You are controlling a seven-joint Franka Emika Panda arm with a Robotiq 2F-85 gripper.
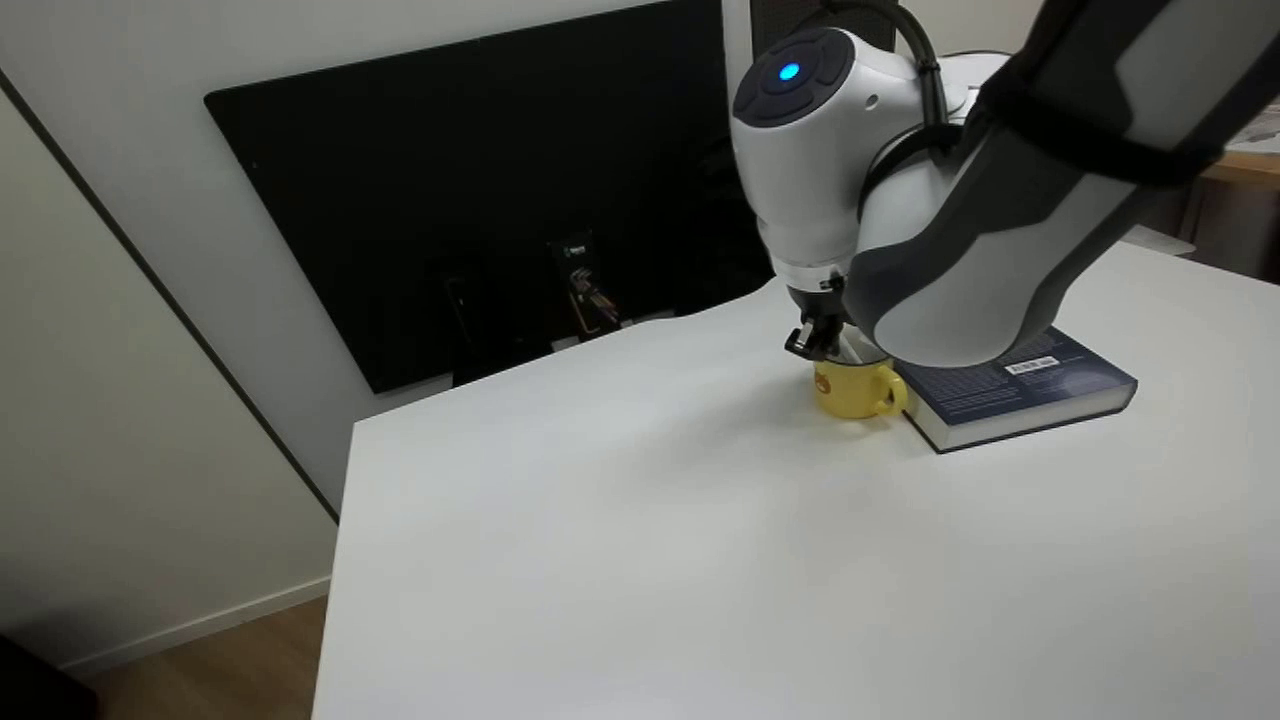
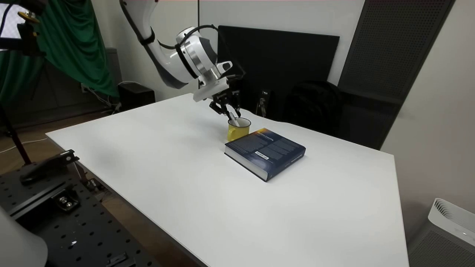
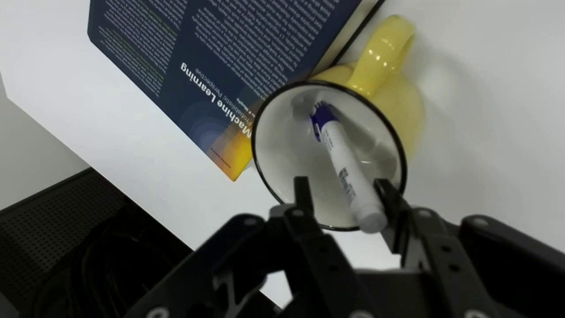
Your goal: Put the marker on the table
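1. The marker [image 3: 346,163], white with a purple-blue cap, is leaning inside the yellow mug [image 1: 848,392], its cap end resting down within and its plain end rising above the rim.
2. The claw [image 3: 344,189] is hanging over the mug, its fingers [image 3: 303,194] standing apart with the marker's plain end between them; the marker is lying nearer the finger at the right of the wrist view, and I cannot tell whether they are touching.
3. The mug is standing upright on the white tabletop [image 2: 167,159], its handle [image 2: 232,134] pointing near left in an exterior view.
4. A dark blue book [image 2: 267,150] is lying flat just beside the mug, to its near right in an exterior view.
5. The robot arm [image 2: 174,66] is hanging over the tabletop's far left in an exterior view.
6. A large dark panel [image 1: 480,200] is standing past the far edge in both exterior views.
7. A green curtain [image 2: 74,44] is hanging far left, and a white grilled box [image 2: 445,230] is standing near right, in an exterior view.
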